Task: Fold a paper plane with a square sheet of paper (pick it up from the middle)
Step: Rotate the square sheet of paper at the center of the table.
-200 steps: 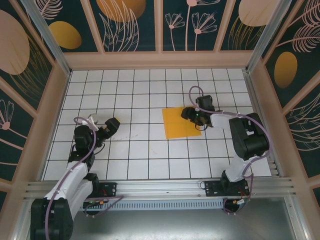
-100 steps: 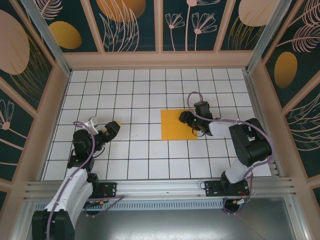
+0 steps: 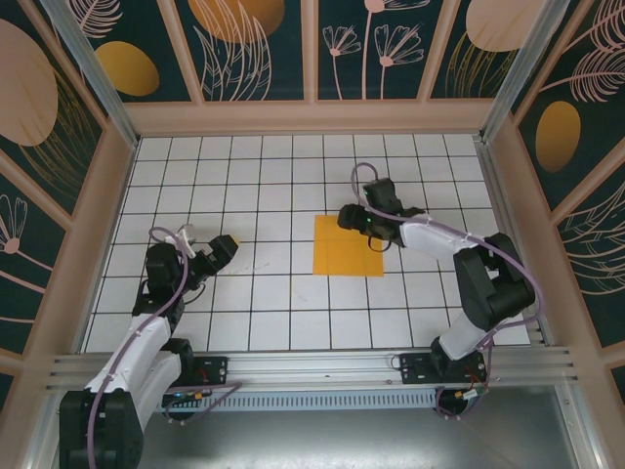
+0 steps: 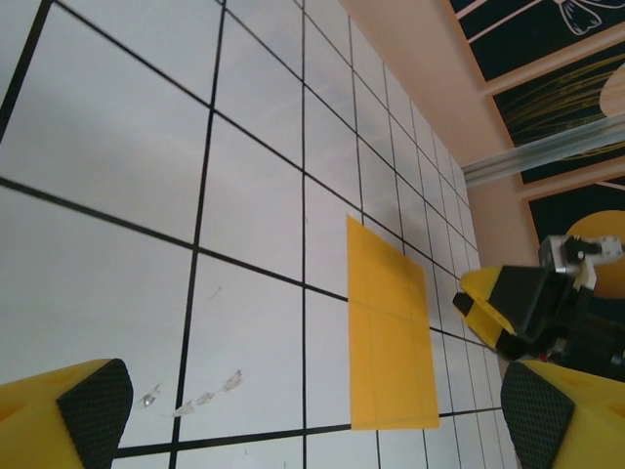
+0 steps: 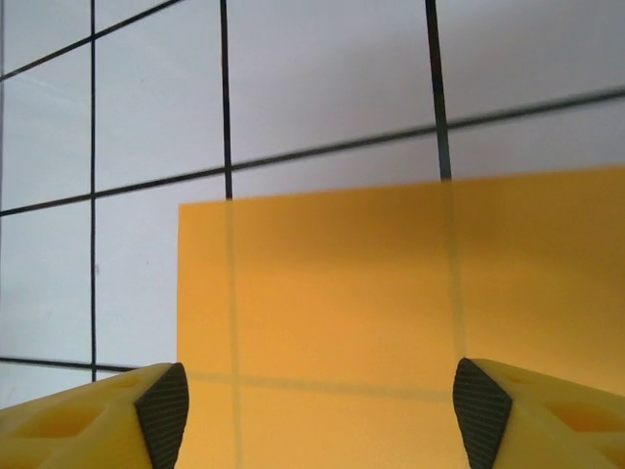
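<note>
The square sheet of paper is seen lying flat on the gridded worktop, framed by the left fingers, which are spread wide. The right gripper is poised at its far edge, not touching it.

One square sheet of paper; two arms

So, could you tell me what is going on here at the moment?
Two robot arms are set up to fold a paper plane, but no fold has been made yet. The square sheet of paper lies flat on the gridded table. The right hand is over the sheet near its far edge, open and holding nothing. The left hand is open too, off to the left of the sheet and apart from it.
</note>
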Tool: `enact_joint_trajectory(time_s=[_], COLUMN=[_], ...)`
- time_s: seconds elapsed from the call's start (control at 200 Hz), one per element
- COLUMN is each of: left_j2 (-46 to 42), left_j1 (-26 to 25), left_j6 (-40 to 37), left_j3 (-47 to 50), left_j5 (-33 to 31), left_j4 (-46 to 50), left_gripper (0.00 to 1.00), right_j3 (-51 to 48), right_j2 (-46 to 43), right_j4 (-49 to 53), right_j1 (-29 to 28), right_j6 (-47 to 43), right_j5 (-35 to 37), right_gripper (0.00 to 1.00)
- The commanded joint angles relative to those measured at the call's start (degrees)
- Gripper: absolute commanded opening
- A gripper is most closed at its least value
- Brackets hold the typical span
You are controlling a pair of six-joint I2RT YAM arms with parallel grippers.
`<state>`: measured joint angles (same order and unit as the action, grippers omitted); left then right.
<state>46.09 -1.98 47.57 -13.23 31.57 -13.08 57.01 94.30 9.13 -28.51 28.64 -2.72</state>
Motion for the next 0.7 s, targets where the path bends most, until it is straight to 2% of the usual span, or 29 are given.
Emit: enact_joint_trajectory(time_s=[0.0,0.205,0.36,0.595,0.691], left_j2=[0.57,1.46,1.90,1.98,2.38], left_j1=[0.09,-1.94,-4.66,-6.85,-7.12], left_j6=[-1.62,-0.71,-1.30,-2.30,-2.40], left_j3=[-2.12,-2.57,-3.17,-3.44,-3.38], left_j5=[2.36,3.25,2.70,0.21,-0.25], left_j4=[0.28,-0.48,0.50,2.01,1.85], left_gripper=[0.99,0.99,0.99,0.99,0.99], right_j3=[6.43,8.78,10.17,6.50,6.84], right_j2=[5.70,10.16,13.82,14.86,14.91], right_j4=[14.33,10.34,13.86,14.50,14.87], right_j1=[-2.16,-7.35,-10.05,-15.60,-15.78], right_j6=[-5.28,-5.88,-5.48,-12.38,-13.96], right_j5=[8.66,1.77,5.46,6.83,6.77], right_gripper=[0.75,0.73,0.72,0.68,0.64])
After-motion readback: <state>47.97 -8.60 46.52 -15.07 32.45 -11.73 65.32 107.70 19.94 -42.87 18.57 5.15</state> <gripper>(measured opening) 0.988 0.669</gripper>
